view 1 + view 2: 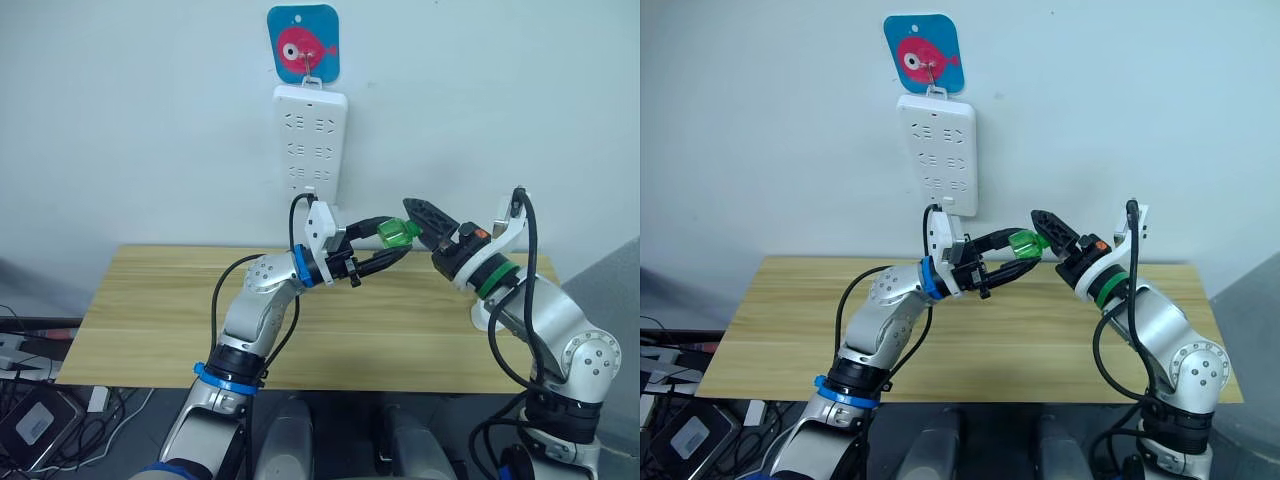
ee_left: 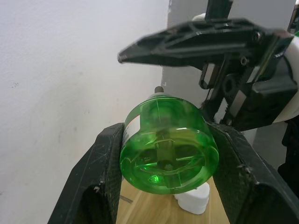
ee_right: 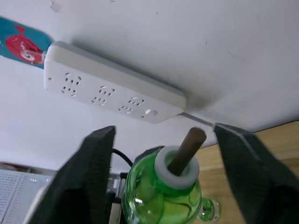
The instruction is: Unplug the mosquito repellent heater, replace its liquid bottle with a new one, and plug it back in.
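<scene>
Fingers of the left hand [image 1: 392,249] are pressed onto a green bottle [image 1: 397,236], one against each side of its round body, holding it in the air above the wooden counter [image 1: 150,320]; in the left wrist view the bottle [image 2: 168,144] lies on its side between the two black fingers [image 2: 100,168], its flat base facing the camera and its neck pointing away toward the wall. The right hand [image 1: 428,222] hangs just beside the bottle on the other side, its fingers spread wide; in the right wrist view they stand well apart on either side of the bottle's white collar and brown wick [image 3: 187,151], touching neither. Both hands meet over the middle of the counter's far edge, close to the wall; a white power strip [image 1: 310,140] hangs on the wall just above them, under a blue card with a pink fish [image 1: 304,42]. A small white object, perhaps the heater [image 2: 194,200], sits on the counter below the bottle in the left wrist view; its shape is hard to make out. The counter top on both sides of the arms lies bare and wide.
</scene>
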Available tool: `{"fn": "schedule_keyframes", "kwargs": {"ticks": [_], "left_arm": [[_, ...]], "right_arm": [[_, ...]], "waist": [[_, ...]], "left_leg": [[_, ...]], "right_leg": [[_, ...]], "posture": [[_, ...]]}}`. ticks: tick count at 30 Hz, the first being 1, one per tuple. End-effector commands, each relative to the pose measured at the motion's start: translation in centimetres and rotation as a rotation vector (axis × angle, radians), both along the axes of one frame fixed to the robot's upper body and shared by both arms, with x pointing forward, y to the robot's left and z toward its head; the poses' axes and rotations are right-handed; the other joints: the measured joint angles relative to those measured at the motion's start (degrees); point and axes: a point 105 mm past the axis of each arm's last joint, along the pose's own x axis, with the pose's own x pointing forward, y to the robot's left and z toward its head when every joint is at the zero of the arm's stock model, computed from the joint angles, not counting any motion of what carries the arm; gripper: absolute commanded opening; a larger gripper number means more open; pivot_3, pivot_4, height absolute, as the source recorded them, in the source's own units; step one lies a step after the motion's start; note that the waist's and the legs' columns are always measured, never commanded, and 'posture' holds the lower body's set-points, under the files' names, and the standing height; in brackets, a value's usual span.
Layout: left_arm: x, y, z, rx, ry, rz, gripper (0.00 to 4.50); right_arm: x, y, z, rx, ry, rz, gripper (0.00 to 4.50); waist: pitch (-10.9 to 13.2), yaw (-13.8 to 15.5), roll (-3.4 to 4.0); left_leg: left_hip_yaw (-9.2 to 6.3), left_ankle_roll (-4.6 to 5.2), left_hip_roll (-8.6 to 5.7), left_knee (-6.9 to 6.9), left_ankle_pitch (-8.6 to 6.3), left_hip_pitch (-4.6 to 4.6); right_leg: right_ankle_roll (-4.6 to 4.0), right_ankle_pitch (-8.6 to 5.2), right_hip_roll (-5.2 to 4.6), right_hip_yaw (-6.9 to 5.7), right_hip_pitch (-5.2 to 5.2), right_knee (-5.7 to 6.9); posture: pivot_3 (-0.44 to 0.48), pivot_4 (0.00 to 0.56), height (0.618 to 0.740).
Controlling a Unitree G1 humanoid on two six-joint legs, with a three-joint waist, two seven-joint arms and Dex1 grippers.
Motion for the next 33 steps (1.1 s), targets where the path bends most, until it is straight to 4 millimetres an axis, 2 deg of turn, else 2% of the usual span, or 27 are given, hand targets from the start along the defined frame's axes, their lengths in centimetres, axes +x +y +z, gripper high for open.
{"fn": "schedule_keyframes", "kwargs": {"ticks": [1, 4, 5, 9, 13, 16, 18, 20, 23, 25, 27, 33], "left_arm": [[-0.8, -0.6, 1.3, -0.018, -0.067, -0.02, 2.27], [-0.9, -0.7, 1.4, -0.022, -0.072, -0.023, 2.27], [-0.9, -0.8, 1.5, -0.023, -0.072, -0.023, 2.27], [-1.1, -0.9, 1.4, -0.02, -0.07, -0.03, 2.27], [-1.2, -0.6, 1.3, -0.006, -0.039, -0.049, 3.59], [-0.9, 0.2, 1.2, 0.041, -0.042, -0.051, 4.5], [-0.7, 1.2, 0.6, 0.156, -0.061, -0.064, 4.5], [-0.5, 2.0, 0.1, 0.239, -0.072, -0.079, 4.5], [-0.6, 2.7, -0.4, 0.339, -0.057, -0.119, 4.5], [-0.7, 2.8, -1.0, 0.385, -0.05, -0.138, 4.5], [-1.0, 2.8, -1.6, 0.417, -0.046, -0.151, 4.5], [-1.3, 2.9, -2.0, 0.442, -0.043, -0.169, 4.5]], "right_arm": [[-1.2, 1.1, 1.5, 0.018, -0.064, 0.066, 2.19], [-1.4, 1.3, 1.2, 0.011, -0.052, 0.086, 1.08], [-1.4, 1.4, 1.2, 0.01, -0.049, 0.09, 0.84], [-1.4, 1.4, 1.1, 0.013, -0.043, 0.099, 0.84], [-1.0, 0.7, 0.9, 0.002, -0.037, 0.063, 0.84], [-0.5, -0.7, 0.5, -0.034, -0.034, 0.0, 0.84], [0.6, -2.9, -0.8, -0.196, -0.071, -0.116, 0.84], [1.2, -4.2, -2.1, -0.349, -0.105, -0.175, 0.84], [2.1, -4.7, -5.9, -0.807, -0.25, -0.172, 0.84], [2.9, -5.4, -8.5, -1.031, -0.326, -0.187, 0.84], [3.9, -6.5, -10.8, -1.139, -0.354, -0.25, 0.84], [6.2, -8.5, -14.3, -1.22, -0.334, -0.372, 0.84]], "waist": [[0.0, -0.17, 0.0], [0.0, -0.4, -0.01], [0.0, -0.47, -0.01], [0.0, -0.62, 0.0], [0.0, -0.62, -0.01], [0.0, -0.62, -0.01], [0.0, -0.61, -0.01], [0.0, -0.54, -0.01], [-0.02, -0.53, 0.01], [-0.04, -0.52, 0.0], [-0.05, -0.51, -0.01], [-0.05, -0.53, -0.01]], "left_leg": [[0.0, 0.0, 0.0, 0.01, 0.0, 0.0], [-0.01, 0.0, 0.0, 0.03, 0.0, 0.0], [-0.01, 0.0, 0.0, 0.03, 0.0, 0.01], [-0.01, 0.0, 0.0, 0.02, 0.0, 0.01], [-0.01, 0.0, 0.0, 0.02, 0.0, 0.01], [-0.01, 0.0, 0.0, 0.03, 0.0, 0.0], [-0.01, 0.0, 0.0, 0.04, 0.0, 0.01], [-0.02, 0.0, 0.0, 0.03, 0.0, 0.04], [0.02, 0.0, -0.02, 0.04, 0.0, 0.05], [0.03, 0.0, -0.02, 0.03, 0.0, 0.07], [0.03, 0.0, -0.01, 0.01, 0.0, 0.1], [0.08, -0.01, 0.01, 0.04, 0.01, 0.07]], "right_leg": [[0.01, -0.01, 0.0, 0.0, 0.01, 0.0], [0.03, -0.02, 0.0, 0.01, 0.02, 0.0], [0.03, -0.02, 0.0, 0.0, 0.03, 0.0], [0.03, -0.02, 0.0, 0.0, 0.02, 0.0], [0.01, -0.01, 0.01, 0.0, 0.02, 0.0], [0.02, -0.01, 0.0, 0.01, 0.02, 0.0], [0.03, -0.02, 0.01, 0.01, 0.02, 0.01], [0.08, -0.05, 0.01, -0.02, 0.03, 0.01], [0.11, -0.07, 0.01, 0.01, 0.03, 0.0], [0.12, -0.07, 0.01, 0.01, 0.02, -0.03], [0.12, -0.09, 0.02, 0.0, 0.02, -0.02], [-0.03, 0.0, 0.02, 0.07, -0.01, 0.03]], "posture": [[0.271, 0.19, 0.74], [0.273, 0.19, 0.74], [0.273, 0.19, 0.74], [0.276, 0.19, 0.74], [0.278, 0.19, 0.74], [0.285, 0.19, 0.74], [0.286, 0.191, 0.74], [0.293, 0.191, 0.74], [0.297, 0.185, 0.74], [0.299, 0.185, 0.74], [0.302, 0.182, 0.74], [0.317, 0.183, 0.74]]}}
